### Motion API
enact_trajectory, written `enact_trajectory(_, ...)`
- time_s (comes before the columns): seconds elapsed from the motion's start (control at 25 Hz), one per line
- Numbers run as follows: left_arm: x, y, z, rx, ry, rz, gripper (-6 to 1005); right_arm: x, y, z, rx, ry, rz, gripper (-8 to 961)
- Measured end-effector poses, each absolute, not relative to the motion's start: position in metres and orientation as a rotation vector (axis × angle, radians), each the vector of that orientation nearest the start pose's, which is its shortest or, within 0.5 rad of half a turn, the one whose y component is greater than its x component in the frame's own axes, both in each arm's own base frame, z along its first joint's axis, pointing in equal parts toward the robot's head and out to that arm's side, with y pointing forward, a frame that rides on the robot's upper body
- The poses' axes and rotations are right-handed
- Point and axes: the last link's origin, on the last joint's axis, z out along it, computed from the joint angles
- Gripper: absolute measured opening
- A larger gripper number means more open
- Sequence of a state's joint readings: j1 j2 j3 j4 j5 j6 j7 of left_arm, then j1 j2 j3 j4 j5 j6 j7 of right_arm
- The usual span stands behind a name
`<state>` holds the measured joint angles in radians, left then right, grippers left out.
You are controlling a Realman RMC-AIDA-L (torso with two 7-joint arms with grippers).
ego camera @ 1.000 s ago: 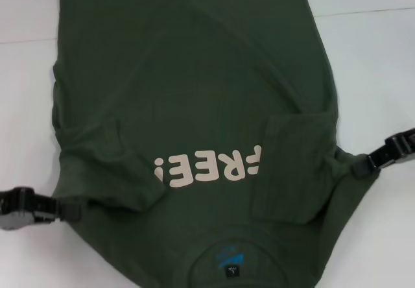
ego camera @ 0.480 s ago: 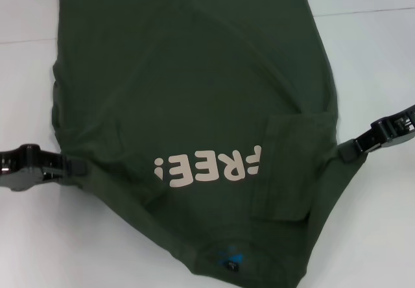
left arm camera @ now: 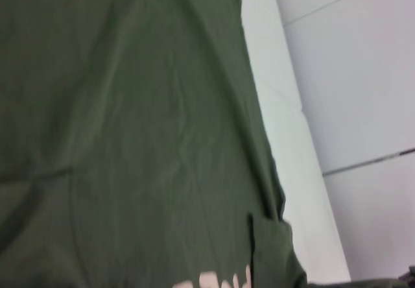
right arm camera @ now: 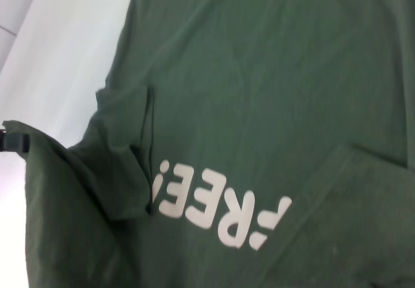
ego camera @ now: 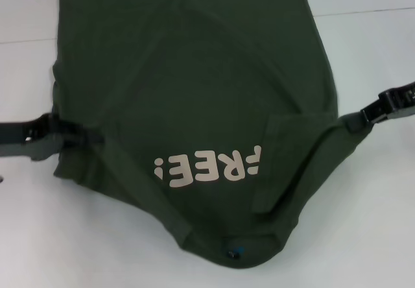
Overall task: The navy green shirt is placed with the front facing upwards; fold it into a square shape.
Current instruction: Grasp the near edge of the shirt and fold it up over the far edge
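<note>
The navy green shirt (ego camera: 194, 100) lies front up on the white table, its cream "FREE!" lettering (ego camera: 207, 167) reading upside down from the head view. Its near, collar end is lifted off the table and hangs stretched between both grippers, with the collar (ego camera: 232, 252) sagging in the middle. My left gripper (ego camera: 65, 134) is shut on the shirt's left shoulder edge. At the right shoulder edge my right gripper (ego camera: 355, 119) is shut on the fabric too. The shirt (left arm camera: 130, 139) fills most of the left wrist view, and the lettering (right arm camera: 220, 207) shows in the right wrist view.
The white table (ego camera: 376, 223) surrounds the shirt on the left, right and near sides. A seam line in the table (ego camera: 363, 10) runs across the far right. The shirt's far hem runs out of the head view at the top.
Both grippers have risen and moved away from me, carrying the shoulders with them. The collar end has lifted and drawn toward the shirt's middle, partly hiding the label.
</note>
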<state>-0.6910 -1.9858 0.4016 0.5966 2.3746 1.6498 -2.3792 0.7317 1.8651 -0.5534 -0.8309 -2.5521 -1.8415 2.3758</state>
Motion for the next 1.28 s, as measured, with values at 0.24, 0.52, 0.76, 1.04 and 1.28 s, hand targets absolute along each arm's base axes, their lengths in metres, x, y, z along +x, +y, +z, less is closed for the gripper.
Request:
enact_trajectory(0.24,-0.252,0.377,0.026,-2.287,-1.932,-0.662,46,0.257,0.372,0.108,-2.459,1.651,0.096,37)
enact_trajectory(0.52,-0.246,0.391,0.025,-2.247,-1.896,-0.695,47,0.253,0.381,0.11,-2.427,1.625,0.181,38)
enact_trajectory(0.76,-0.24,0.401,0.03,-2.217,-1.855,-0.767,48,0.253,0.385,0.114,-2.391,1.619,0.258,38)
enact_trajectory(1.04,-0.233,0.412,0.033,-2.173,-1.804,-0.847,49,0.251,0.392,0.116,-2.361,1.593,0.333,39)
enact_trajectory(1.28,-0.232,0.418,0.035,-2.138,-1.783,-0.872,50,0.252,0.397,0.117,-2.321,1.578,0.363,39)
